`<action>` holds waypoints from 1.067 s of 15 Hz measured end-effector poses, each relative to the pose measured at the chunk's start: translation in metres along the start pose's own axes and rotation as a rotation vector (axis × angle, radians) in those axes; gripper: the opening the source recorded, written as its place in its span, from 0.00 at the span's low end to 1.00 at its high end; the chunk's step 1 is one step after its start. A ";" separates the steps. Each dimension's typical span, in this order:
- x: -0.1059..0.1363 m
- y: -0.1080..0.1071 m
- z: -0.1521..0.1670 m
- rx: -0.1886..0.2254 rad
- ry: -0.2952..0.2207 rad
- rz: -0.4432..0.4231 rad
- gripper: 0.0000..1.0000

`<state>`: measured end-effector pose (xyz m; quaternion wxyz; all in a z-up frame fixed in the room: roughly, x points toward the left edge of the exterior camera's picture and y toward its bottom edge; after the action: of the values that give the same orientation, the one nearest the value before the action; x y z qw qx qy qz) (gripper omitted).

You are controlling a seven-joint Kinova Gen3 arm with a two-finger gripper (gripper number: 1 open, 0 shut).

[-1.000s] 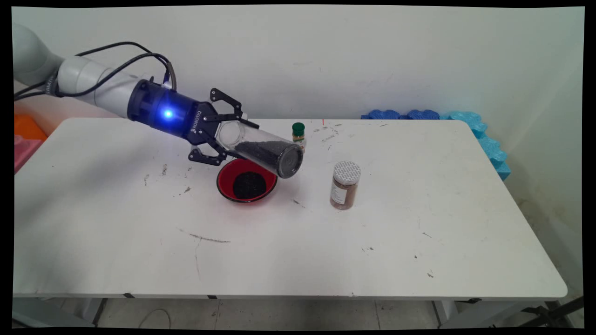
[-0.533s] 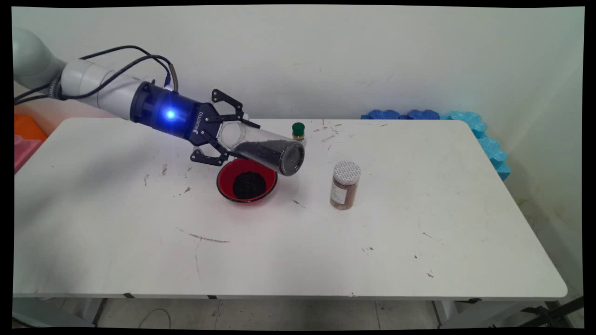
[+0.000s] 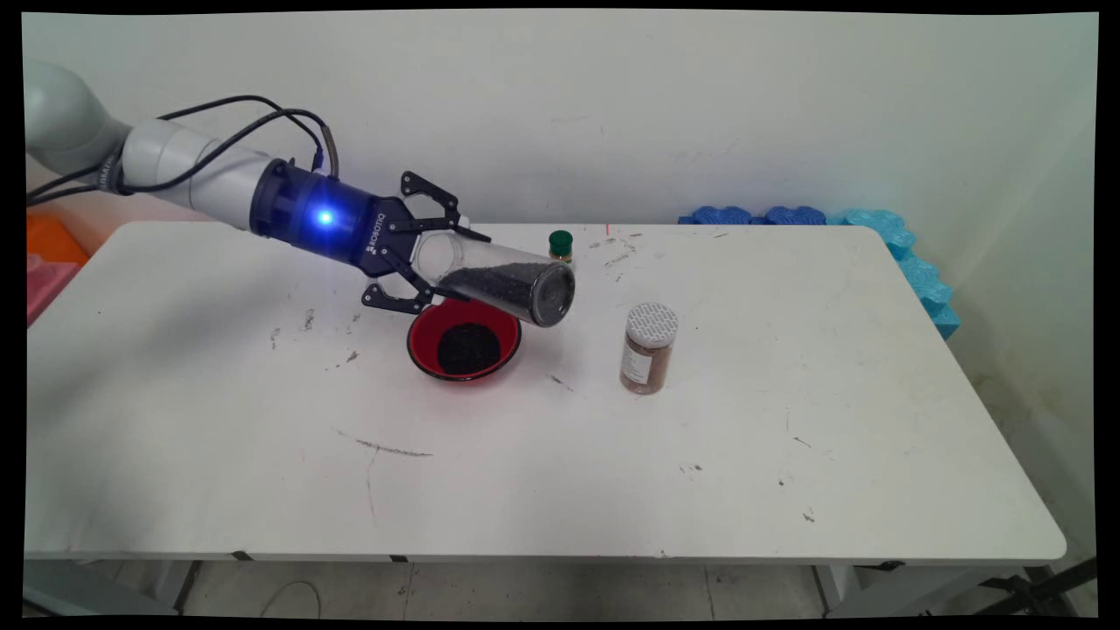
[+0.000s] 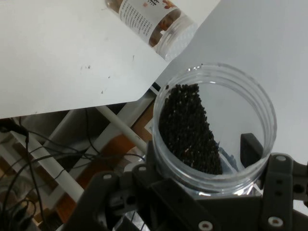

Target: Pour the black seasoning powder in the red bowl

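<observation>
My gripper point(image 3: 435, 260) is shut on a clear jar point(image 3: 503, 278) partly filled with black grains. The jar lies almost level, its far end pointing right and slightly down, just above the back rim of a red bowl point(image 3: 420, 350). A heap of the same black grains point(image 3: 468, 347) lies in the bowl. In the hand view the jar point(image 4: 262, 113) fills the lower right, with the grains point(image 4: 187, 130) banked along its left side, and my gripper point(image 4: 202, 166) clasps it from both sides.
A brown spice jar with a white lid point(image 3: 647, 348) stands right of the bowl and shows in the hand view point(image 4: 151, 19) too. A small green-capped bottle point(image 3: 560, 245) stands behind the held jar. Blue foam point(image 3: 884, 229) edges the far right corner of the table point(image 3: 612, 472).
The arm has shifted slightly right. The jar's far end has risen, so the jar lies closer to level, hiding more of the green-capped bottle.
</observation>
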<state>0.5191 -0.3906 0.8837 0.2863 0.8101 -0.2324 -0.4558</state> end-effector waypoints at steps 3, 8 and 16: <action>0.004 -0.001 0.000 -0.003 -0.005 -0.021 0.00; 0.009 -0.003 0.000 -0.008 -0.015 -0.047 0.00; 0.017 -0.006 0.002 -0.018 -0.036 -0.097 0.00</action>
<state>0.5258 -0.3978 0.8684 0.2667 0.8094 -0.1940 -0.4858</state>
